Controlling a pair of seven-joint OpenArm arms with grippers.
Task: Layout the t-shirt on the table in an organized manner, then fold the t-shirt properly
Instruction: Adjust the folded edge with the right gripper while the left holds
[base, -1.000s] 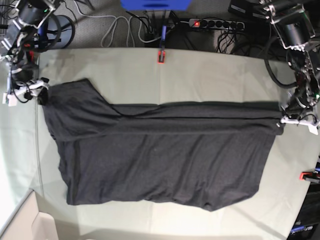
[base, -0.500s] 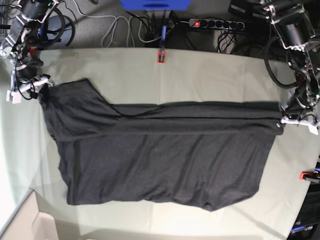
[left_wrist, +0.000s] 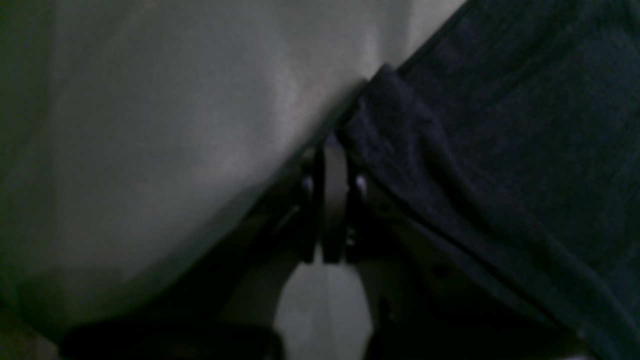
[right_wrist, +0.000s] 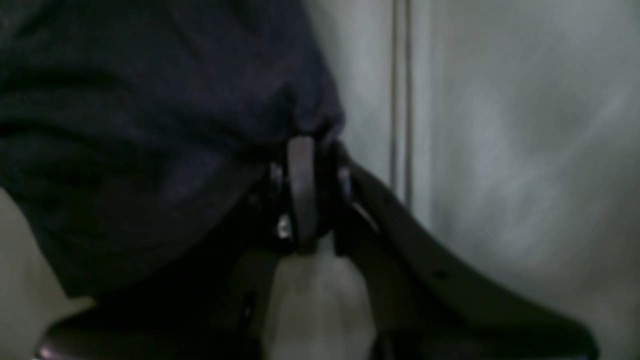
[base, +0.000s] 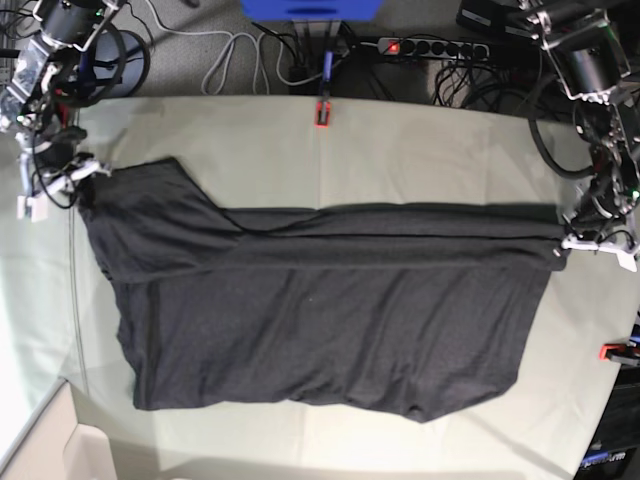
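T-shirt (base: 320, 300) lies spread dark side up across the middle of the table (base: 400, 150), nearly flat, with no print showing. Its near hem runs in a slightly wavy line along the near side of the table, low soft ripples cross the body, and a straight fold ridge runs lengthwise near the far edge, where one sleeve flares out toward the right arm's side. The cotton reads as matte, limp and finely knit; the table cover is a pale grey-green cloth with faint creases, pinned by a red clamp (base: 322, 112) at the far edge. The left hand (left_wrist: 332, 150) is fully closed and pinches the corner of the fabric at its end of the shirt, low against the table. The right hand (right_wrist: 305, 142) is closed down on the bunched edge of the sleeve corner, cloth gathered at its tips. The layout step appears nearly complete, and both far corners are gripped. The next move likely calls for the right hand to let go, regrasp and fold the flared sleeve and side panel in toward the middle, the left hand keeping its corner still.
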